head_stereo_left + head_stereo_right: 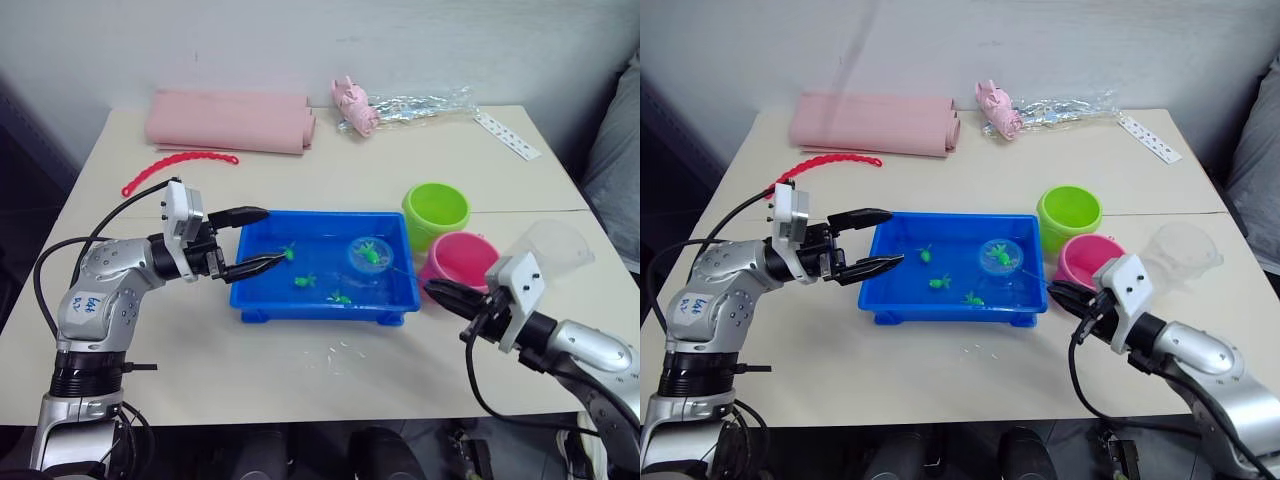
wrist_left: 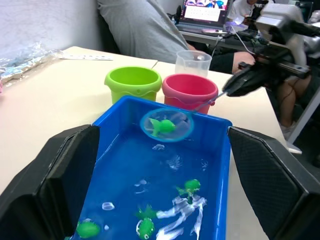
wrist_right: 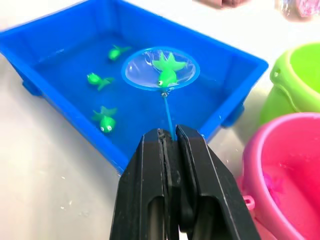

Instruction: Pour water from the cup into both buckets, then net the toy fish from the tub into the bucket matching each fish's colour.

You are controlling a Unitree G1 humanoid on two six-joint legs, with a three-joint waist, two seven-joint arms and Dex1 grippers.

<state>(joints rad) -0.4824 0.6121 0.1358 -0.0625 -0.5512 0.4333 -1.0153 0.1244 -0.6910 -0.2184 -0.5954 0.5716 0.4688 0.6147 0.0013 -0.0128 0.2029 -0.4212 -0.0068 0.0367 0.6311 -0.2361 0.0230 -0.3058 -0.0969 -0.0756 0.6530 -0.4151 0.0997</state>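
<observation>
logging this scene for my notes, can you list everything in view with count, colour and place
tub: 1, blue, table centre, holds water
fish: 4 green; 3 loose in tub, 1 in net
net: 1, blue rim, over tub, thin handle in right gripper
buckets: 2; green by tub's far right corner, pink just nearer, something pink inside
cup: 1, clear, right of pink bucket
cloth: 1, pink, folded, far left
beaded strip: 1, red, curved, near cloth
pink toy: 1, far centre
clear wrapper: 1, beside toy
white strip: 1, far right
people: at least 2; 1 in white, 1 in grey top, seated beyond table
left gripper: open, at tub's left end
right gripper: shut on net handle
</observation>
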